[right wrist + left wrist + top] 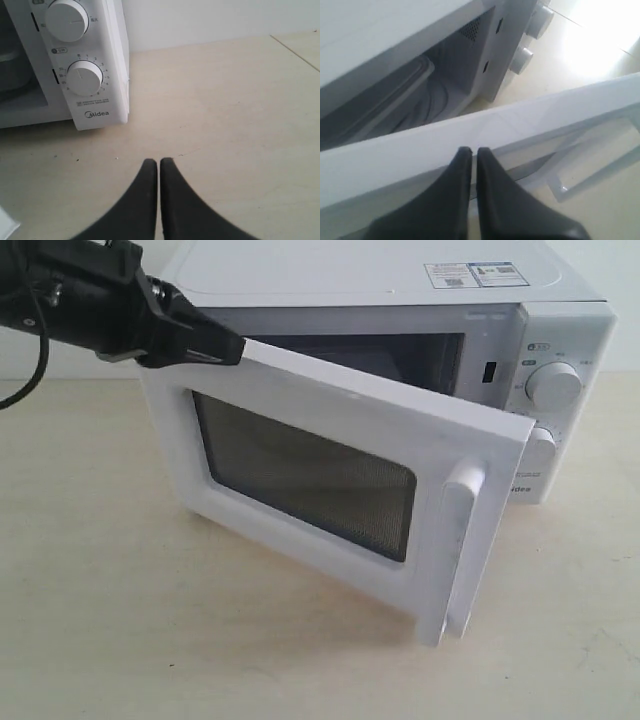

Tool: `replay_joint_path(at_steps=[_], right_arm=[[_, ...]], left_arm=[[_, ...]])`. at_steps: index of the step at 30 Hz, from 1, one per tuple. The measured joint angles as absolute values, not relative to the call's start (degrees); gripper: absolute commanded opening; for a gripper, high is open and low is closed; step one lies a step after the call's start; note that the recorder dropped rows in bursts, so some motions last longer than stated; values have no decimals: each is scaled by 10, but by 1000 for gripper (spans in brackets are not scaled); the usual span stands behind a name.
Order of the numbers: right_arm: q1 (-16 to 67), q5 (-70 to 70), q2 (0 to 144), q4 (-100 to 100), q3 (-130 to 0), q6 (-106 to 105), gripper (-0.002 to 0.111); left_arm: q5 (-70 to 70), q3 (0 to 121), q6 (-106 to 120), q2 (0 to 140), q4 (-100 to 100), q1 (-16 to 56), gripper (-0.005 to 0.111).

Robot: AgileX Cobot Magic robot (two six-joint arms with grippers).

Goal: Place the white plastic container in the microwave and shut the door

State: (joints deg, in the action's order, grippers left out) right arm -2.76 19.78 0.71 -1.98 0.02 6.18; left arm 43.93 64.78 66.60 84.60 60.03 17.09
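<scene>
Left pincer (471, 150), tips together, against half-open door (300, 472); white plastic container (380, 97) inside microwave (400, 275)

Under me lies a pale beige table (110, 620), matte and faintly mottled. In my right wrist view a thin seam (295, 47) runs across it near the wall, and a few tiny dark specks (77, 160) dot it. Behind stands a plain white wall (215, 20). In my left wrist view, strong glare (595, 45) washes out part of the table.

Smooth white microwave (330, 270), matt pale wood-look table (100, 620).
Door (330, 405) at the left gripper (470, 150) tips: smooth white plastic, dark fine-mesh window (300, 475).
</scene>
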Motion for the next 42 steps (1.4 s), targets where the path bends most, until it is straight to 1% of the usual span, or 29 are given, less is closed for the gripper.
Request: replay_joint_path(at_steps=[7,17,21,24,30,34,37,42], right_arm=[[-28,198,7,-20,0,62,0],[-28,198,7,-20,0,60,0],[-28,178,7,-51,0,26,0],[-28,124,7,-23,0,47,0],[-28,-27,7,143,0,186,0],[-28,-120,6,192,0,226,0],[-28,-229,6,225,0,331,0],[-28,-273,15,238,-67,521,0]], left_arm=[[472,689,666,854,606,171,4],[553,691,666,854,611,171,4],[586,691,666,854,612,171,4],[594,691,666,854,608,171,4],[594,691,666,854,590,171,4],[594,691,665,854,585,171,4],[596,691,660,854,585,171,4],[607,691,649,854,585,171,4]])
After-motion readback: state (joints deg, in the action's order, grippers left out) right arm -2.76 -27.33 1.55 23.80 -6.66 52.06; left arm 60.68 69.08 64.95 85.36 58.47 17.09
